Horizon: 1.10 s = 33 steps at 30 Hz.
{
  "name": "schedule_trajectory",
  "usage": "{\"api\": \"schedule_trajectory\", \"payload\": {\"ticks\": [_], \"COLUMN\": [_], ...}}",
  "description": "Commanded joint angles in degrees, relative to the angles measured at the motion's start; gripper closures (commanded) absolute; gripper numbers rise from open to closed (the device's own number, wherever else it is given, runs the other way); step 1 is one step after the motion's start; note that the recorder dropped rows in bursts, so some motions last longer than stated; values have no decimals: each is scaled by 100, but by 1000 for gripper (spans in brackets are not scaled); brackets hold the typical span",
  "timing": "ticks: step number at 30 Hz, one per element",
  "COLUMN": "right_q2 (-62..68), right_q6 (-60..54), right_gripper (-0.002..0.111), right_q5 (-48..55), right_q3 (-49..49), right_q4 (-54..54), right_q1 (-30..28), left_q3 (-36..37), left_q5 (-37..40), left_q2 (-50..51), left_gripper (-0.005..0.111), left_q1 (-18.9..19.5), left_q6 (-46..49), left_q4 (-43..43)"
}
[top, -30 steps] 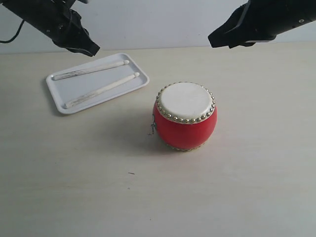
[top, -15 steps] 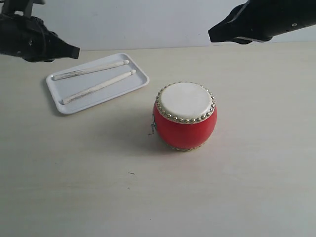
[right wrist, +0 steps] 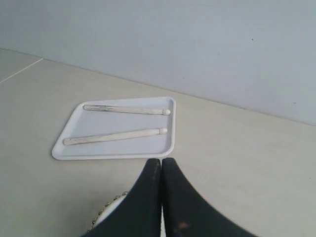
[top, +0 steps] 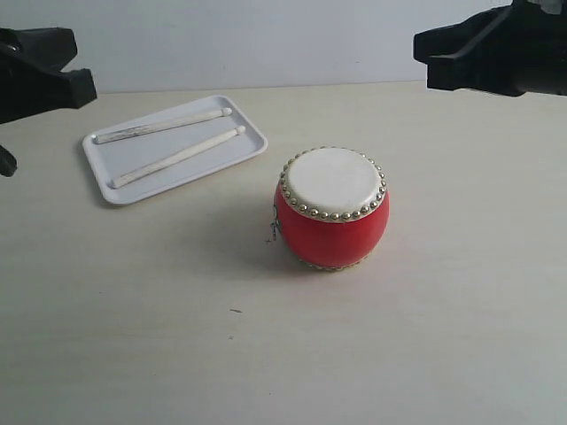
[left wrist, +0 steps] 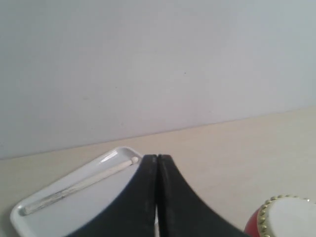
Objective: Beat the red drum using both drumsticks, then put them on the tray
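Note:
The red drum stands upright mid-table, cream skin up; its edge shows in the left wrist view and the right wrist view. Both drumsticks lie side by side in the white tray at the back left, also seen as two drumsticks on the tray. My left gripper hovers shut and empty at the left edge, clear of the tray. My right gripper hangs shut and empty at the upper right. Their shut tips show at wrist: left gripper, right gripper.
Pale wooden tabletop stretches around the drum to the front. A plain light wall runs behind the table's far edge.
Both arms have drawn outward: the left gripper swung from above the tray's back to the left edge, the right gripper shifted right. The front stick shifted slightly left and back in the tray; back stick, tray and drum stayed put.

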Motion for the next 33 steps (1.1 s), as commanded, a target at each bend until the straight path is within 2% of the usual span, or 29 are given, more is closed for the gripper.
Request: {"api": "schedule_trajectory", "payload": {"ticks": [1,13,16,18,20,21,24,26,28,33], "right_q2": [-25,-25,-25,-25,-25,-25,-25,-25,-25,-25], "right_q6": [-70,-26,-26,-26,-26,-26,-26,-26,-26,-26], "right_gripper": [108,108,108,108,108,108,108,108,108,108], "right_q5": [-1,-6,-6,-6,-6,-6,-6,-6,-6,-6], "right_q3": [32,32,32,32,32,32,32,32,32,32], "right_q4": [81,81,81,81,81,81,81,81,81,92], "right_q1": [-19,-19,-19,-19,-19,-19,-19,-19,-19,-19], "left_q3": [39,39,39,39,75,99,436,674,891,1037], "left_q5": [49,49,78,430,1413,1647,2692,2818,2818,2850], "left_q2": [-102,-79,-155,-419,-1079,-1321,-2855,-3754,-4417,-4884], "left_gripper": [107,107,107,107,107,107,107,107,107,107], "left_q1": [-35,-35,72,291,767,928,1810,2124,2188,2201], "left_q6": [-345,-302,-298,-365,-394,-470,-499,-499,-499,-499], "left_q4": [110,171,170,170,-16,-16,-22,-22,-38,-161]}}
